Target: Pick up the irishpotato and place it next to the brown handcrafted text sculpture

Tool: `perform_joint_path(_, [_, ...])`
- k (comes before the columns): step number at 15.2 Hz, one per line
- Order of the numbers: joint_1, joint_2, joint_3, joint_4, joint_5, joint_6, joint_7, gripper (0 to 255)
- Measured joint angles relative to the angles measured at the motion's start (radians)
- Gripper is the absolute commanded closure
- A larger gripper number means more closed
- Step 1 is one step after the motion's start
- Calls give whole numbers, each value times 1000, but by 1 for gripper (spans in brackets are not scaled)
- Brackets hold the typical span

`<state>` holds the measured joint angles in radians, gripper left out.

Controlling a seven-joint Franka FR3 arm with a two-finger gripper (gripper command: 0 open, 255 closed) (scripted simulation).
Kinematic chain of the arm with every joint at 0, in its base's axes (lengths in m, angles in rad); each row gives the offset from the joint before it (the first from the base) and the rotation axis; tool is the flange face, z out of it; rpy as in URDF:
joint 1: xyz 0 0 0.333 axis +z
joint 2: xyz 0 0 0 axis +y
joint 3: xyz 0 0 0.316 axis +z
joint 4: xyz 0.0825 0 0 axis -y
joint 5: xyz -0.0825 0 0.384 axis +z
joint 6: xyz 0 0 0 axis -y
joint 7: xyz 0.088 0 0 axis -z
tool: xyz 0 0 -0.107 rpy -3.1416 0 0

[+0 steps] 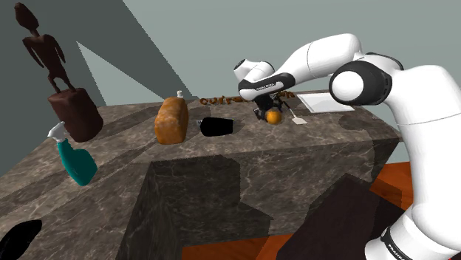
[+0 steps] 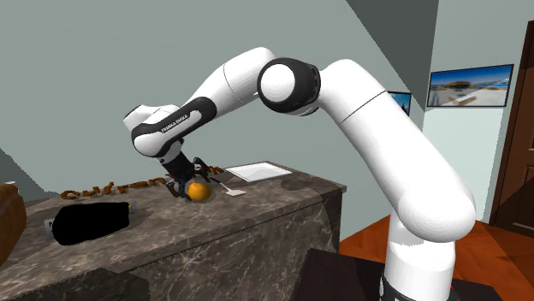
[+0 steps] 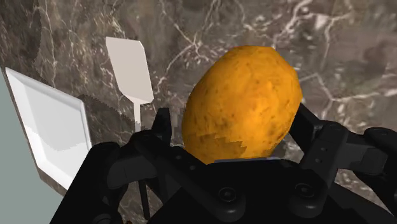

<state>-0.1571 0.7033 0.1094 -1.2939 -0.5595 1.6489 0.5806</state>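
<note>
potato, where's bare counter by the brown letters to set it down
Bare marble lies between the brown text sculpture and the black object, and from the potato down to the counter edge in the second exterior view. Crowded beside the white spatula and white tray.

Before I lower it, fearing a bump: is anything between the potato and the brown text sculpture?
Nothing visible. The orange-brown potato, between the open fingers of the black hand, is close by the brown lettered sculpture; only bare marbled counter between.

dark marble counter, grey-green walls, orange floor, framed picture.
</note>
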Motion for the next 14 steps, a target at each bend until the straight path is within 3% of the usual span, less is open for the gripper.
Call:
perform_joint_path(3, [-1, 1, 0, 0, 0, 0, -1, 0])
perform_joint_path(8, [36, 27, 5, 136, 9, -109, -25, 0])
perform_joint_path(14, [42, 34, 5, 162, 10, -130, -30, 0])
